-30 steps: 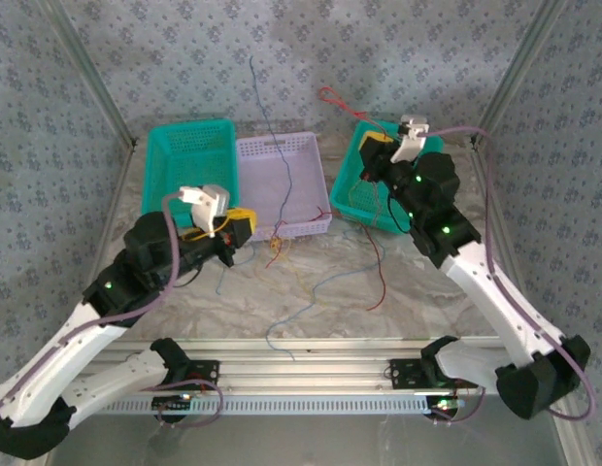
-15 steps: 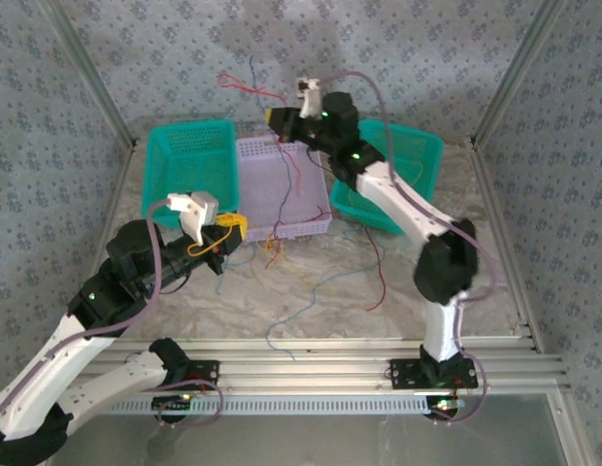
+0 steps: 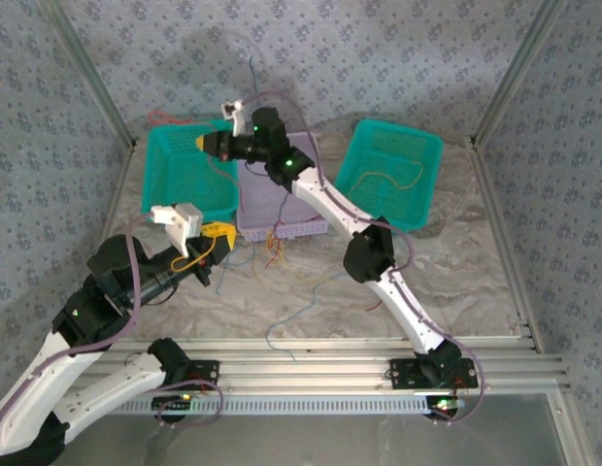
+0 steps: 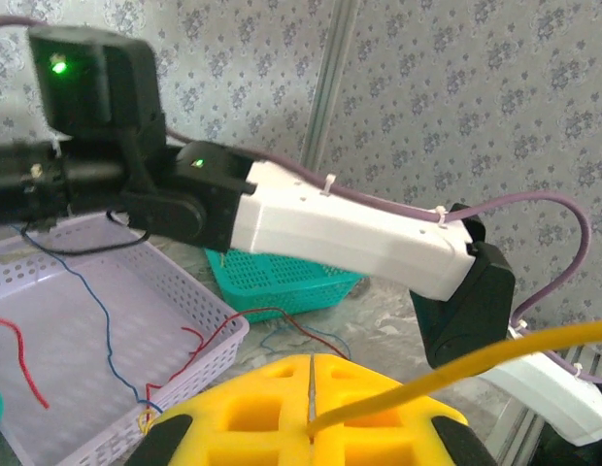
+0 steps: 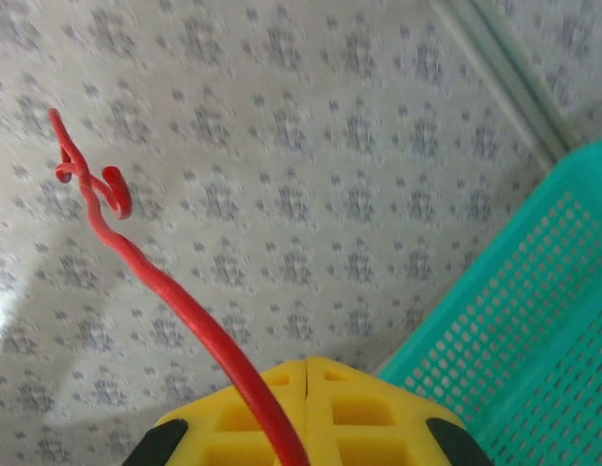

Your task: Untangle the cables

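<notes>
The cables are thin red, blue and yellow wires. A knot of them (image 3: 275, 245) hangs at the lavender basket's (image 3: 299, 225) front wall, and loose blue strands (image 3: 293, 318) trail over the table. My left gripper (image 3: 219, 234) (image 4: 311, 427) is shut on a yellow wire (image 4: 476, 364), high in front of the left teal basket (image 3: 175, 184). My right gripper (image 3: 204, 143) (image 5: 307, 413) is shut on a red wire (image 5: 155, 282), high over that teal basket's back edge. One orange wire (image 3: 393, 180) lies in the right teal basket (image 3: 422, 146).
The right arm (image 3: 320, 199) (image 4: 340, 223) stretches across the lavender basket. Red (image 4: 19, 359) and blue (image 4: 97, 311) wires lie inside that basket. Metal frame posts and patterned walls close in the back and sides; a rail runs along the near edge.
The right arm swung left from the right teal basket, across the lavender one, to above the left teal basket, carrying the red wire. The left gripper drew back slightly with the yellow wire.
</notes>
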Motion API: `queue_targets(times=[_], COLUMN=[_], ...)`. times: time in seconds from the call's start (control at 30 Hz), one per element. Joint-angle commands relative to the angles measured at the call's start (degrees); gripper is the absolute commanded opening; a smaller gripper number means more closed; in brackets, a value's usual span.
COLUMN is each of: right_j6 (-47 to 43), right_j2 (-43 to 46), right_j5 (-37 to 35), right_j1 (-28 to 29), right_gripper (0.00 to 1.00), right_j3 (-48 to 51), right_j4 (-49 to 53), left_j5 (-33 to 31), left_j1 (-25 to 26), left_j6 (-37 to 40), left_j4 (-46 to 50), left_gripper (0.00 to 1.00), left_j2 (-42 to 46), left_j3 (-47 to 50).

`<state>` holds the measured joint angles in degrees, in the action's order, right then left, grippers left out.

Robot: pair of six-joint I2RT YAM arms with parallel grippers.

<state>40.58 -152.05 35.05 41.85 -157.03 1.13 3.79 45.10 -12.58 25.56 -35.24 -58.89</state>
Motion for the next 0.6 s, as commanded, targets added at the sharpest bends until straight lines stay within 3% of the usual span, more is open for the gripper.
queue_targets(times=[0.0, 0.5, 0.57], right_j6=[-1.88, -1.81, -1.91], right_j2=[-2.55, -10.0, -10.02], right_j5=[1.5, -2.73, -3.15], right_j1=[0.63, 1.31, 1.4], right_gripper=[0.0, 0.0, 0.08], right_j3=[-2.05, -3.11, -3.02], right_j4=[-1.44, 2.33, 3.3], left_j5=[1.13, 1.13, 1.17], left_j1=[-0.27, -0.24, -0.2], left_j6=[0.66, 0.63, 0.61], left_j4=[-0.25, -0.63, -0.65], left_gripper=[0.0, 0.0, 0.0], left_j2=[0.35, 1.28, 1.26], left_j3=[0.27, 1.24, 1.25])
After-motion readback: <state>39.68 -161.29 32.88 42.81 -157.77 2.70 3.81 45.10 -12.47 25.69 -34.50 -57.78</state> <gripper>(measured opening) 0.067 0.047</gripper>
